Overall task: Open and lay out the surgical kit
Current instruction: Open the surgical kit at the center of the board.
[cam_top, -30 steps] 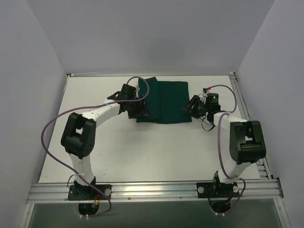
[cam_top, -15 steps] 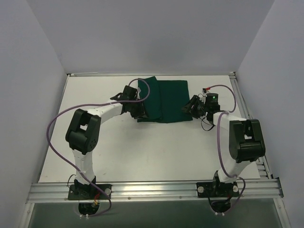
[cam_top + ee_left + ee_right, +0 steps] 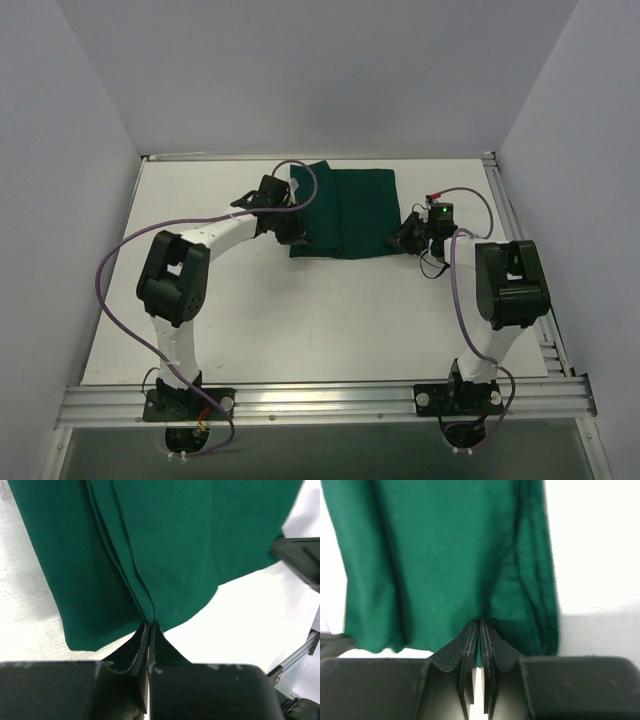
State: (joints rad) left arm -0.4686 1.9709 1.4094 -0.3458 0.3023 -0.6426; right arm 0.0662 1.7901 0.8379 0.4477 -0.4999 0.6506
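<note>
The surgical kit [image 3: 345, 210] is a dark green cloth wrap, folded flat into a rectangle at the back middle of the white table. My left gripper [image 3: 293, 236] sits at its near left corner. In the left wrist view the jaws [image 3: 151, 623] are shut on the wrap's layered edge [image 3: 165, 545]. My right gripper [image 3: 401, 238] is at the near right corner. Its jaws [image 3: 479, 622] are pressed together on the hem of the green cloth [image 3: 440, 555]. What the wrap holds is hidden.
The white table [image 3: 300, 310] is walled by pale panels on three sides. An aluminium rail [image 3: 520, 240] runs along its right edge. The left arm's purple cable [image 3: 305, 180] loops over the wrap's far left corner. A dark part of the right arm [image 3: 300, 560] shows beyond the cloth.
Both grippers have closed onto the wrap's near corners. The left wrist shifted slightly toward the cloth's corner, and the right gripper drew in to the right edge.
</note>
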